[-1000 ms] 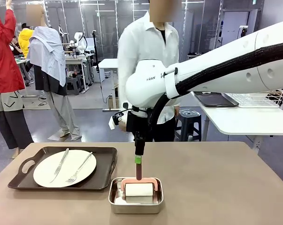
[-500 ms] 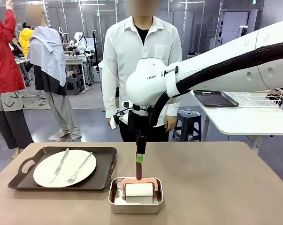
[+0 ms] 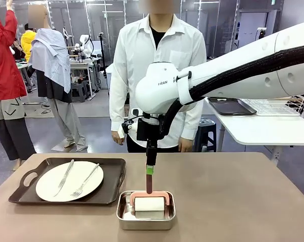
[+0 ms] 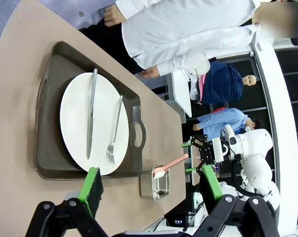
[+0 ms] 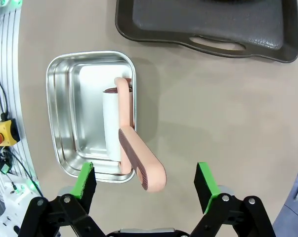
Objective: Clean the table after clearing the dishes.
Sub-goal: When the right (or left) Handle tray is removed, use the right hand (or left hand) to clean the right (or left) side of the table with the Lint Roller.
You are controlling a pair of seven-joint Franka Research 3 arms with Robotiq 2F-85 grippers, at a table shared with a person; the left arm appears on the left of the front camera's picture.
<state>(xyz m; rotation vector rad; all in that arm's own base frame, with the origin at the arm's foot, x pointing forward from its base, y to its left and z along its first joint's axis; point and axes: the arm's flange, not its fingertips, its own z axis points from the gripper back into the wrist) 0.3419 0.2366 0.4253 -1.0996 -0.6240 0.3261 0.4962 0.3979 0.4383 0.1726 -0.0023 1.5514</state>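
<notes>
Your right pincer (image 5: 145,174) hung wide over the roller handle (image 5: 137,155) in the pan (image 5: 60,113), having just let go of it; the plate (image 3: 48,187) sat on its tray (image 3: 112,176), tabletop's (image 3: 232,201) upper left.

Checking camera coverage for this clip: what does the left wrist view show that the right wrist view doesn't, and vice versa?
Left wrist view: the white plate with knife and fork, and the person standing at the table. Right wrist view: the roller's white roll lying in the steel pan, seen from above. Both: the dark tray, pan, pink roller handle and table.
</notes>
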